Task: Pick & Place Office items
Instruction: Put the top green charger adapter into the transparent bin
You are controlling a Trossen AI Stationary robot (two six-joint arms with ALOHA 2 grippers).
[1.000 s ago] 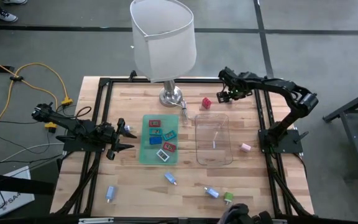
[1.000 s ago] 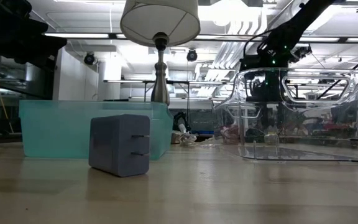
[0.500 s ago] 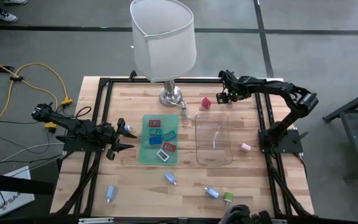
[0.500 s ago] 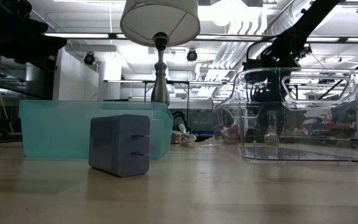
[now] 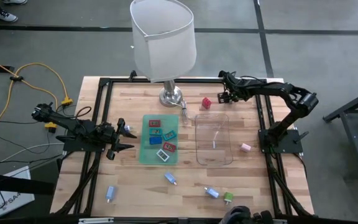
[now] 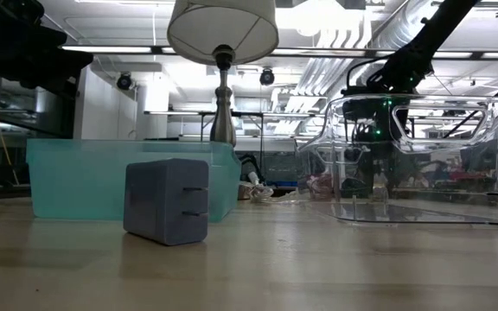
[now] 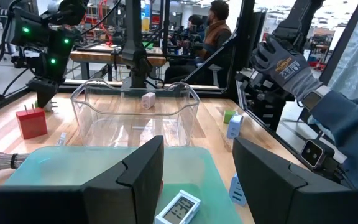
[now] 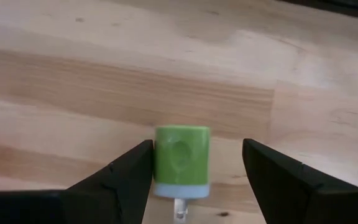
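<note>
The wooden table fills the lower middle of my overhead feed, with a white-shaded lamp at its far edge and an open workshop behind it.

The right gripper is over the far side of the table, pointing down, its fingers spread wide. A chunky green piece with a pale base stands on the wood between them. There is bare wood on one side of it, so nothing is gripped. A red piece sits just beside this gripper, towards the lamp. The clear plastic tray lies near it on the side closer to me, and a pink piece lies beyond the tray's outer edge.

The left gripper waits raised at the left, also open with nothing in it. The green bin is right in front of its fingertips and carries flat red, teal and blue rectangles. A white-faced one lies closest, between the two fingers in that wrist feed.

Well away from both grippers, along the near edge, are three light blue pieces and a second green piece.

A person's gloved hand shows past the near right corner of the table.
</note>
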